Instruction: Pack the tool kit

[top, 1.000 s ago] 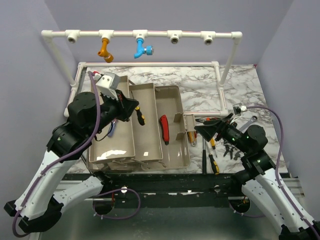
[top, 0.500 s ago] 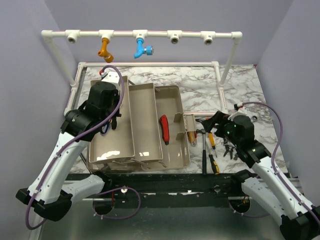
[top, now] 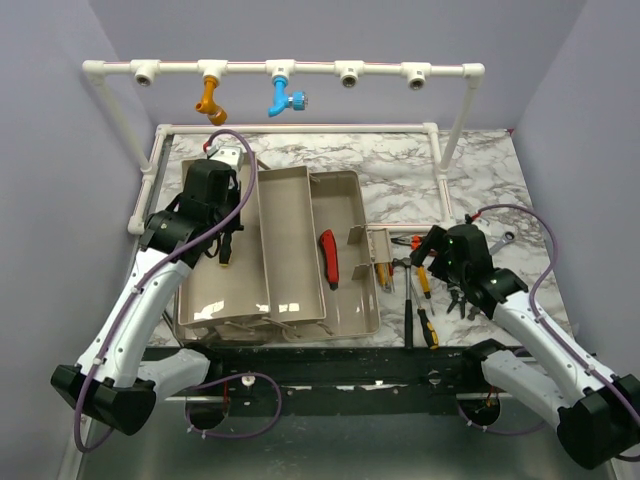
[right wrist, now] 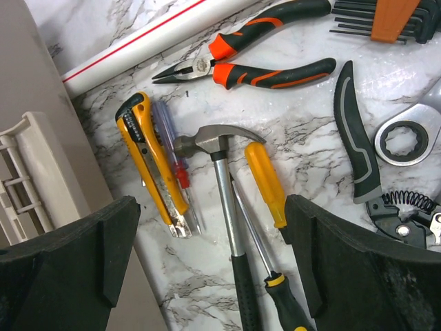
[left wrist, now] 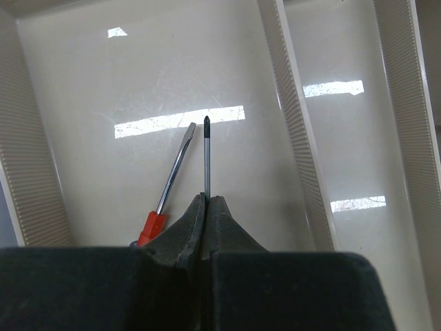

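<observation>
Left wrist view: left claw clenched on the bare shaft of a cross-tip screwdriver.
Held tool's axis: in line with the claw, tip pointing straight away from the camera, over the left tray.
Beside it: a flat-tip screwdriver with a red handle lies on the tray floor, slightly slanted, tip the same way.
Screwdrivers in this tray: two; from above the held one's handle sticks out past the arm.
Top view: tool kit open on the table, left of centre, long axis near to far.
Beige sections: three, side by side; one red utility knife lies lengthwise in the right one.
Right wrist view: right claw released, spread wide above loose tools.
Counted there: one hammer, one pliers, one yellow utility knife, one wrench.
</observation>
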Robot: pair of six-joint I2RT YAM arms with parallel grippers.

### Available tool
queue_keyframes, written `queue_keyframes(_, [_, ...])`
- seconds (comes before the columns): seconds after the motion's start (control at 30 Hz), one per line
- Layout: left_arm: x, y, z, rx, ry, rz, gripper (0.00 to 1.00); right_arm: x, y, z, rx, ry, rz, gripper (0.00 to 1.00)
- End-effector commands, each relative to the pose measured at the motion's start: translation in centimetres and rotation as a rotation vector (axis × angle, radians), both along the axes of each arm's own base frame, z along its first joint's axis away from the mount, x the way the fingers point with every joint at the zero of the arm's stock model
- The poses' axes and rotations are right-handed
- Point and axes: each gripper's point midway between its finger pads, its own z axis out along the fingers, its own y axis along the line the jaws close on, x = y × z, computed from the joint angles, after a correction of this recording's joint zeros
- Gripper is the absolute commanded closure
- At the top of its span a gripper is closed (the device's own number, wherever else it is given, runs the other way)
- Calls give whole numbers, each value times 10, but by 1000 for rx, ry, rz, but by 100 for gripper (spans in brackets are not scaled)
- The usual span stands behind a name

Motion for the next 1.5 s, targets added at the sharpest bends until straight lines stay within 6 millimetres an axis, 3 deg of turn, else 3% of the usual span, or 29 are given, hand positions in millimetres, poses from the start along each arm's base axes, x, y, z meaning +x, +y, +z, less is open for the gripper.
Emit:
queue_keyframes(0.0, [3,-6,2,-54,-18,-39,100,1,-4,5,2,-20,-31,5])
queue_keyframes(0.13, [5,-4,4,-58,-7,-26,99,-1,-4,3,7,-24,-32,5])
queue_keyframes(0.17, [3,-6,7,-72,-7,-34,90,-1,-5,2,6,-20,-36,5])
queue_keyframes(0.23, [0,-13,15,-116,-29,-64,64,-3,-7,-1,4,-5,-52,4])
queue_keyframes(0.37, [-16,-29,41,-230,-128,-152,34,-5,-15,-8,-19,38,-111,4])
queue_keyframes(0.47, [-37,-49,61,-318,-190,-290,19,-7,-20,-13,-25,63,-156,5])
queue_keyframes(0.5, [-44,-51,67,-334,-213,-319,6,-7,-20,-14,-26,68,-158,5])
queue_keyframes(0.53, [-49,-54,70,-349,-225,-344,2,-7,-20,-15,-21,73,-164,5])
queue_keyframes(0.67, [-70,-60,79,-389,-288,-431,2,-10,-17,-25,-22,99,-145,7])
queue_keyframes(0.8, [-93,-80,81,-466,-377,-600,2,-14,-19,-39,-49,151,-148,10])
queue_keyframes(1.1, [-131,-96,81,-557,-557,-805,1,-5,-9,-60,-90,225,-71,16])
queue_keyframes(1.37, [-150,-100,85,-597,-626,-881,2,2,-6,-73,-135,291,-39,25])
queue_keyframes(1.47, [-150,-100,83,-599,-617,-883,1,2,0,-76,-123,295,-1,36])
